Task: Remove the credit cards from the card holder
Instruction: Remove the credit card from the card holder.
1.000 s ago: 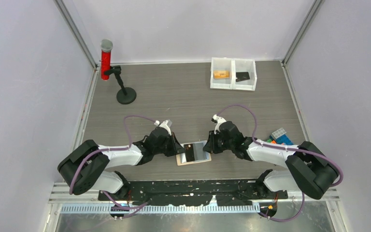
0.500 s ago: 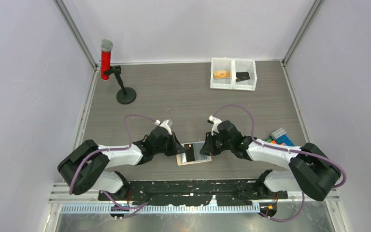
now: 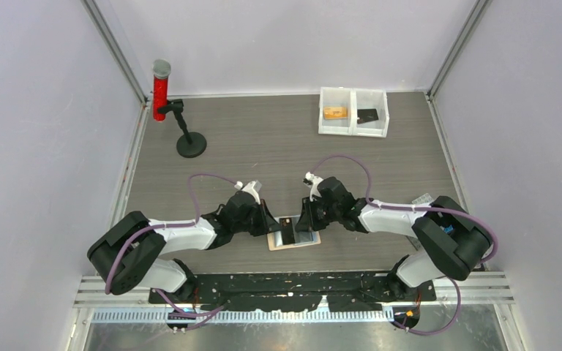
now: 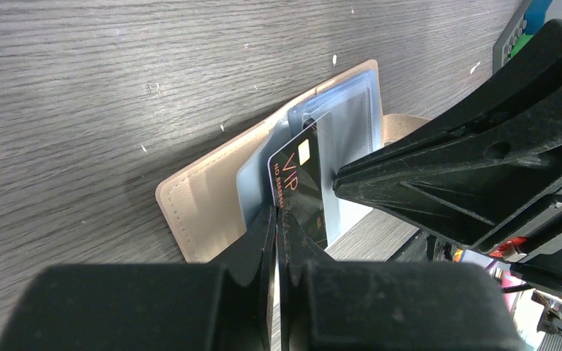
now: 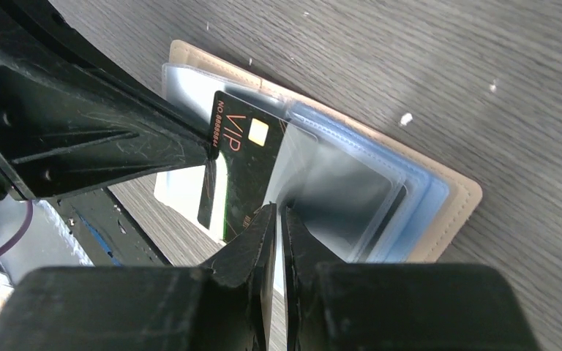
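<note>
One card holder, two dark cards, one orange block.

The card holder is tan with grey-blue pockets — the credit card black, orange-lettered.

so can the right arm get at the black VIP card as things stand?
Likely yes: the black VIP card stands partly out of the tan leather holder, left pincer pinching one edge; its other edge is still in the clear pocket, right beside the right pincer.
</note>
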Available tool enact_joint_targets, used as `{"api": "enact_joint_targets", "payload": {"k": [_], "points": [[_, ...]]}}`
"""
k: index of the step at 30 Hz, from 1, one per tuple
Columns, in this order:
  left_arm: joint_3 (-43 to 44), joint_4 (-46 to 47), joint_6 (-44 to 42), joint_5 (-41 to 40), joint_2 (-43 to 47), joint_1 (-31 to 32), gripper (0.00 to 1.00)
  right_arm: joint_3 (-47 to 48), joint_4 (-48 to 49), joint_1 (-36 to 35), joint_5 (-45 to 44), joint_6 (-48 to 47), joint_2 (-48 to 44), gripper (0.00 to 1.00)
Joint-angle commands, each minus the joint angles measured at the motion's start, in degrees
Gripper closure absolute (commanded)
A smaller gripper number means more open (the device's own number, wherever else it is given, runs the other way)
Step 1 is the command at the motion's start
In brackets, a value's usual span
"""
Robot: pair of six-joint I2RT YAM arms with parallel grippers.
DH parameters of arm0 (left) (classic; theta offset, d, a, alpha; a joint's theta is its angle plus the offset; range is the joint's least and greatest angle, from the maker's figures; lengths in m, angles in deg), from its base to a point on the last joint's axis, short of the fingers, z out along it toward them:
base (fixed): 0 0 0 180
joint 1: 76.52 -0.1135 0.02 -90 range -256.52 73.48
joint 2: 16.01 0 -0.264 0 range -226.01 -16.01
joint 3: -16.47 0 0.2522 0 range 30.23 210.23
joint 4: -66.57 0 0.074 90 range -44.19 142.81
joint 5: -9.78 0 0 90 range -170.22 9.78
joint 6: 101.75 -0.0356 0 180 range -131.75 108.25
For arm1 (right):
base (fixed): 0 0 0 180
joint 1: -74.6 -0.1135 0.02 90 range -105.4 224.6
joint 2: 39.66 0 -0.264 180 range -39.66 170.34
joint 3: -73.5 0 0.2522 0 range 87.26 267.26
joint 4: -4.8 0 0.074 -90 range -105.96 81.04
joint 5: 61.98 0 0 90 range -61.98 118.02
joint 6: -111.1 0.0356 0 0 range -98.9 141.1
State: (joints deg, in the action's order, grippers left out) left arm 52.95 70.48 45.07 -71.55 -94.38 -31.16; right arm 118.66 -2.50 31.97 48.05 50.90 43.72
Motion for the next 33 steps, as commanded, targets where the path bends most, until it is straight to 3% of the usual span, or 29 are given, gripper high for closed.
{"api": "enact_joint_targets", "payload": {"k": [1,9,12,22,33], "points": [[1.04,1.34,-0.24,0.31,0.22,0.1,0.94,1.78,0.89,-0.35,-0.79,-0.05,2.83,0.85],[-2.97,7.24,2.31,-1.49,0.53,-0.78,0.69,-1.46,2.45,-0.36,-1.93,1.26,3.45,0.86],[-3.23,10.02,2.91,-0.03,-0.65,-0.8,0.64,-1.9,2.82,-0.36,-2.32,1.46,3.86,0.86],[-4.75,18.72,6.21,2.18,-5.64,-0.8,0.62,-2.66,3.29,-0.37,-2.73,1.82,3.87,0.86],[-5.98,22.98,8.64,4.84,-3.24,-0.75,0.7,-3.31,3.35,-0.32,-4.12,1.78,4.2,0.86]]}}
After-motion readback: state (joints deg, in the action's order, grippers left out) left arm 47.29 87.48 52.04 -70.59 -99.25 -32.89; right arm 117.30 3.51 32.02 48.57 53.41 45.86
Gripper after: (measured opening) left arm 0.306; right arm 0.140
